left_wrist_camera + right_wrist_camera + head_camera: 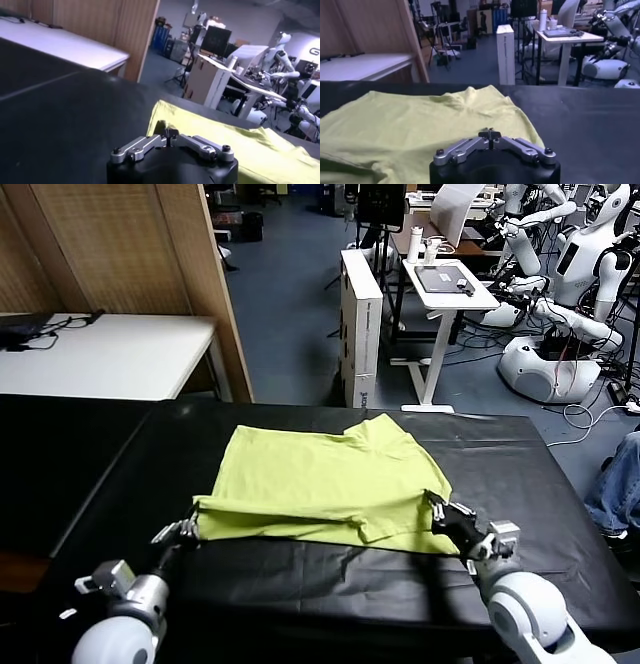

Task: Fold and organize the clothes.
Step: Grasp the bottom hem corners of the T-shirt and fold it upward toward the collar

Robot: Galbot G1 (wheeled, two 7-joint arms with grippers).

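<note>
- The black table fills my view from side to side, with broad bare cloth on both flanks of the work and a bare strip along the near edge where my arms reach in.
- The lime T-shirt lies near the table's middle, its near hem doubled back into a low fold; its far edge lies close to the table's far edge.
- Beyond the far edge the floor is open, then a white box and a white desk stand well back.
- My left gripper sits at the shirt's near left corner, fingers pinched together on the folded edge.
- My right gripper sits at the near right corner, touching the fabric; I cannot tell whether its fingers are apart or clamped.
</note>
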